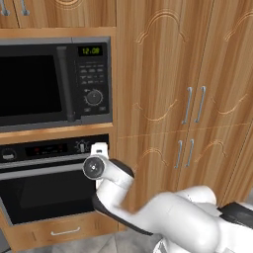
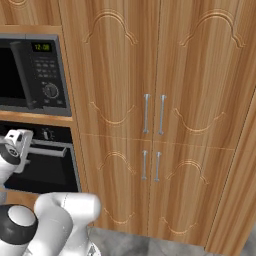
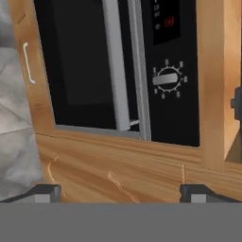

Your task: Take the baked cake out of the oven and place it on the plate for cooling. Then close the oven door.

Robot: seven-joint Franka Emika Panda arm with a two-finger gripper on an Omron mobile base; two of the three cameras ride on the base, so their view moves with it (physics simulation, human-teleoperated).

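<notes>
- Black, the oven (image 1: 44, 183) is sitting at the lower left of the left base view, beneath the microwave (image 1: 54, 81).
- We are seeing the oven door (image 1: 47, 195) shut, its silver bar handle (image 3: 116, 66) running down the hand view's upper middle.
- We are holding the end effector (image 3: 120, 193) released, fingertips (image 3: 47, 193) spread wide, grasping nothing, before the wooden cabinet (image 3: 118, 170) beside the oven.

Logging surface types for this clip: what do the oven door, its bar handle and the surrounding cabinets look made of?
The oven door looks like dark glossy glass: a black pane with a faint sheen. Its bar handle looks like brushed metal: grey, satin and evenly shaded. The cabinets look like varnished wood, with warm streaked grain and carved arches, though the grain may be only veneer.
</notes>
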